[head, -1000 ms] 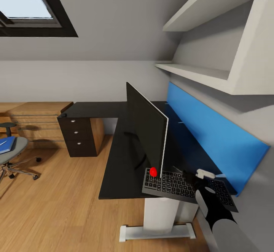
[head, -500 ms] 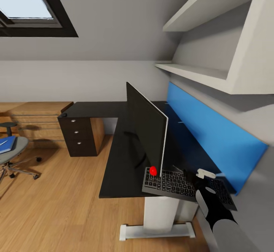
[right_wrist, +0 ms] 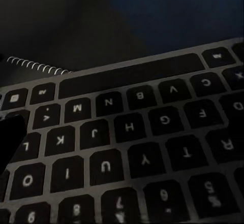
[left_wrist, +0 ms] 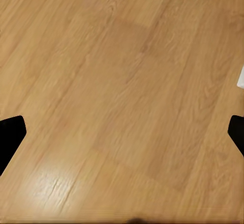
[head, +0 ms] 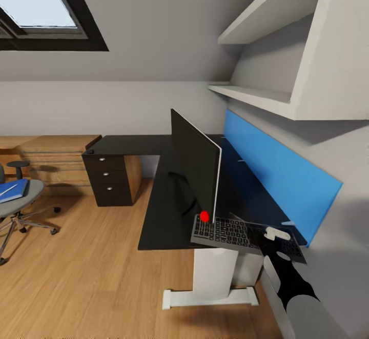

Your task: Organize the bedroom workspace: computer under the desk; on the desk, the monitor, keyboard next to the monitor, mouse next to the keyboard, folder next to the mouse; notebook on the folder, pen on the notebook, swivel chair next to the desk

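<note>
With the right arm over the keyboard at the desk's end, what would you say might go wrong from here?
1. The keyboard lies at the near end of the desk, apparently overhanging it; a pull could tip it off.
2. The monitor stands right beside it; a sideways swing of the right end effector might hit it.

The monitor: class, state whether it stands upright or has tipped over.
Upright. The monitor stands on edge on the desk, its panel vertical beside the keyboard.
</note>
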Robot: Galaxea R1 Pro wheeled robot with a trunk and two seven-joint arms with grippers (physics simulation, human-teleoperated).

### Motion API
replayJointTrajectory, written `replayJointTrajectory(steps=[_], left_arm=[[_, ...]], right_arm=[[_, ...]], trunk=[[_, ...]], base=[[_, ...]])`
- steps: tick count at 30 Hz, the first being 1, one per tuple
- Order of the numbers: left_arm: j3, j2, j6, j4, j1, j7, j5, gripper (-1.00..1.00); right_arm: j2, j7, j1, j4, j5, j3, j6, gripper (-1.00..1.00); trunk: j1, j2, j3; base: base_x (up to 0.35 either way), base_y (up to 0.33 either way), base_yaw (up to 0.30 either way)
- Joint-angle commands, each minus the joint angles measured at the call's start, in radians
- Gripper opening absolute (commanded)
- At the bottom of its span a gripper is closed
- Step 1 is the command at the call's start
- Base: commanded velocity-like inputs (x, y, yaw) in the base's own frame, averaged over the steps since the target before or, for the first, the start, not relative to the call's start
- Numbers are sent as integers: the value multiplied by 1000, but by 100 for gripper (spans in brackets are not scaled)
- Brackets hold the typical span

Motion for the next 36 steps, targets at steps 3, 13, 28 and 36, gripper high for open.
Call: replayJointTrajectory(steps=[3,13,28,36], left_arm=[[-6,1,-6,0,0,6,11,100],[-7,1,-6,0,-1,6,11,100],[-7,1,-6,0,-1,6,11,100],[-8,1,-6,0,-1,6,11,100]], right_arm=[[0,-3,0,-1,-5,1,2,100],[0,-3,0,-1,-5,1,2,100],[-1,-4,0,2,-6,0,2,100],[-2,-4,0,2,-5,1,2,100]], trunk=[[0,-1,-1],[0,-1,-1],[0,-1,-1],[0,-1,-1]], base=[[-66,0,0],[-191,0,0],[-133,0,0],[-20,0,0]])
